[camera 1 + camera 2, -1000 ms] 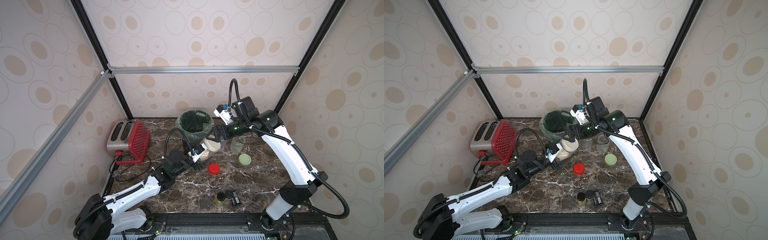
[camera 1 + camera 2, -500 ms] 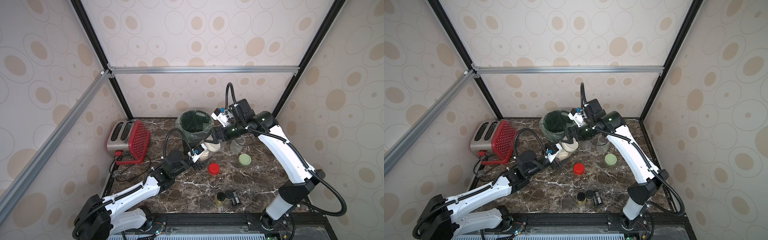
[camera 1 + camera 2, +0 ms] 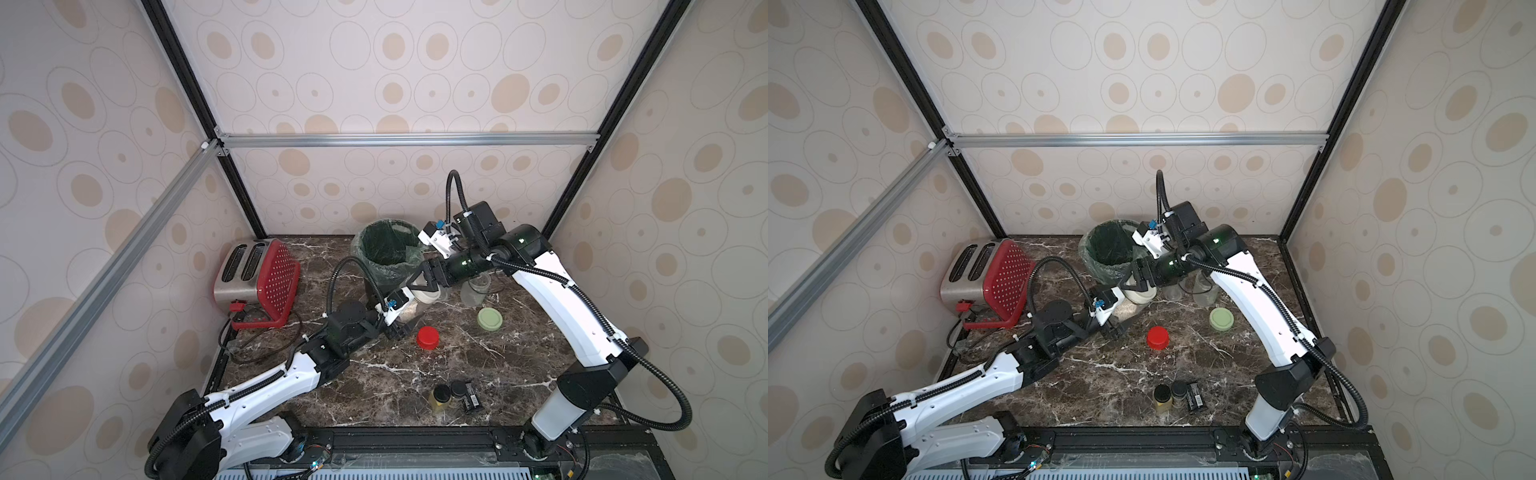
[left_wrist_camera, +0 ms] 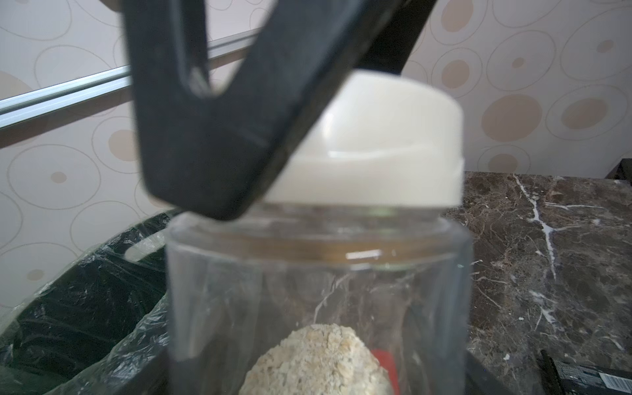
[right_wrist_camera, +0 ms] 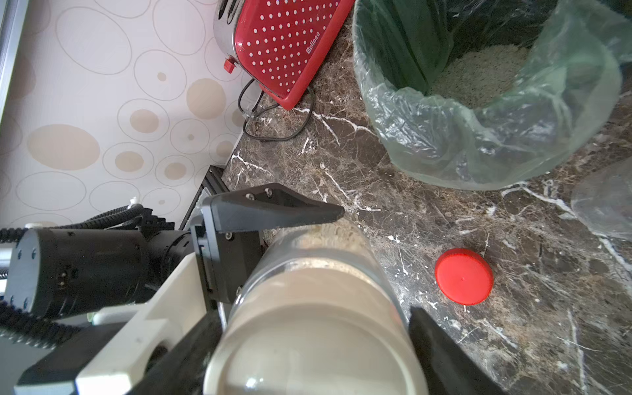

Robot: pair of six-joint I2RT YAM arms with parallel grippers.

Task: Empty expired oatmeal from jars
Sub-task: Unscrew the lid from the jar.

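Marble tabletop (image 3: 395, 374), upright jar (image 4: 318, 290) clamped by left end effector (image 3: 404, 322), beige lid (image 4: 376, 154) by right end effector (image 3: 426, 291)

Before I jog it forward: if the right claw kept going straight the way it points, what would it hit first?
The beige lid of the jar, at once: the right claw looks closed around it. Behind that, the left claw holding the jar.

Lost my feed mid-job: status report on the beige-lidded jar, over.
Left gripper shut on jar, oatmeal inside. Right gripper shut on beige lid, lid on. Bin beside jar, nothing between.
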